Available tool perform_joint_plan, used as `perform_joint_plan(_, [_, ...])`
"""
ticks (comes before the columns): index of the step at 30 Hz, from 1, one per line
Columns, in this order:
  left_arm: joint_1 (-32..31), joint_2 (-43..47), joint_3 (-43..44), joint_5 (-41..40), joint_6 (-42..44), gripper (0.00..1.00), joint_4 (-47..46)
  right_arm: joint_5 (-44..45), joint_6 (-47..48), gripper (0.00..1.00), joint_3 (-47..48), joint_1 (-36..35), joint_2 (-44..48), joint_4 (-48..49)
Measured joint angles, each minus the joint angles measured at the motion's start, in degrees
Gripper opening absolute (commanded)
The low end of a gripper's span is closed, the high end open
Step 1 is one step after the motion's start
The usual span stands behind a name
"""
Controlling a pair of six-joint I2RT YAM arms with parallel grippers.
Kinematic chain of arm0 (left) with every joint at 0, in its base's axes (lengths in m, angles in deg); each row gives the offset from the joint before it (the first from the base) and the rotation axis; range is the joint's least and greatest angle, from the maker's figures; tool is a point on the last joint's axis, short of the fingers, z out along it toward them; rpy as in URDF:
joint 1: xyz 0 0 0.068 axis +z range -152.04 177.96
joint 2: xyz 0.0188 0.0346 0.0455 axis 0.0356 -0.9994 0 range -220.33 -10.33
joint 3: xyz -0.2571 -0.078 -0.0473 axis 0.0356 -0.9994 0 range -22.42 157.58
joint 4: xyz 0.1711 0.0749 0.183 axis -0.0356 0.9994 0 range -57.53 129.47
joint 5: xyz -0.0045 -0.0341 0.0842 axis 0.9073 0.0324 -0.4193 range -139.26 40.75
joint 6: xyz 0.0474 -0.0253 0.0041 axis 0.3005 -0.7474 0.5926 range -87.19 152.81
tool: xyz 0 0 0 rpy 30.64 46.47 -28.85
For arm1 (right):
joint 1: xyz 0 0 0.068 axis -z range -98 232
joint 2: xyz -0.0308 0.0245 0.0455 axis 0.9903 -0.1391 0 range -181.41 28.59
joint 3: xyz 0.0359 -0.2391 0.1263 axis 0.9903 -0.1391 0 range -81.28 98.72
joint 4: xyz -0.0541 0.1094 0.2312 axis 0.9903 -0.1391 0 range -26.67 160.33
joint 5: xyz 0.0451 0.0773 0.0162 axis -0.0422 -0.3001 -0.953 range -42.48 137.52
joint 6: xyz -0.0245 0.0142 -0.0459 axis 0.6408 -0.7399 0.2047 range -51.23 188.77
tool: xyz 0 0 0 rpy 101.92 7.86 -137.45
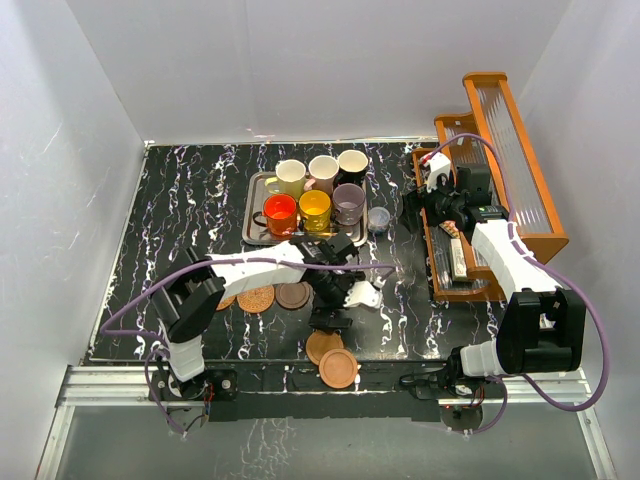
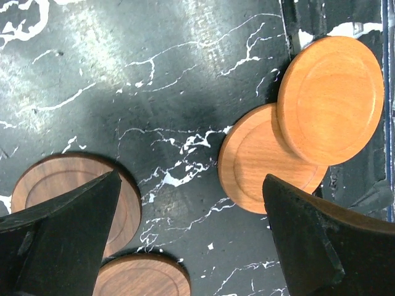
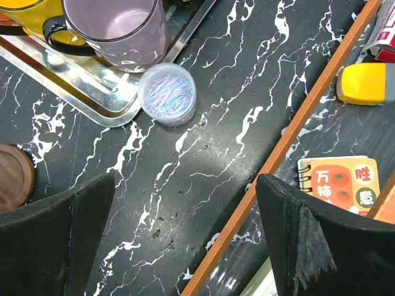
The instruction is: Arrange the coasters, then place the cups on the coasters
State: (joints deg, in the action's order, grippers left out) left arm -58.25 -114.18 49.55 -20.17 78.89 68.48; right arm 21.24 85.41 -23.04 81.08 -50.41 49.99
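Observation:
Six cups stand on the steel tray (image 1: 254, 212): cream-yellow (image 1: 291, 177), pink (image 1: 323, 172), black (image 1: 352, 165), red-orange (image 1: 280, 213), yellow-orange (image 1: 315, 209) and purple-grey (image 1: 348, 203) (image 3: 117, 24). Two light wooden coasters (image 2: 330, 98) (image 2: 256, 163) overlap near the front edge (image 1: 338, 368) (image 1: 320, 345). Two dark wooden coasters (image 2: 71, 185) (image 2: 142, 277) lie beside my left gripper. A woven coaster (image 1: 256, 298) and a dark one (image 1: 293, 295) lie left of it. My left gripper (image 1: 328, 318) (image 2: 194, 246) hangs open over bare table between them. My right gripper (image 1: 412, 210) (image 3: 185, 246) is open by the rack, holding nothing.
A small clear lidded jar (image 3: 166, 94) (image 1: 378, 218) stands off the tray's right corner. A wooden rack (image 1: 500, 170) with an orange rim (image 3: 296, 142) fills the right side, holding a notebook (image 3: 339, 182) and a yellow object (image 3: 364, 83). White walls enclose the table.

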Motion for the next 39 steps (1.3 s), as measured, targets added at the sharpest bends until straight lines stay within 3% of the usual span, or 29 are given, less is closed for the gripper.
perform_joint_plan(11, [-5.38,-3.28,-1.36,-6.08,2.29,0.99,-3.45,0.0,0.0,0.98,0.0,0.24,0.0,0.0])
perform_joint_plan(20, [-6.19,-3.26,-1.53,-9.18,0.2,0.98,-6.69,-0.02,0.02,0.98,0.0,0.24,0.0,0.0])
perform_joint_plan(39, [-5.31,-10.88,7.04,-21.55,-6.56,0.98,-25.99,-0.04,0.22,0.98,0.0,0.26,0.68,-0.02])
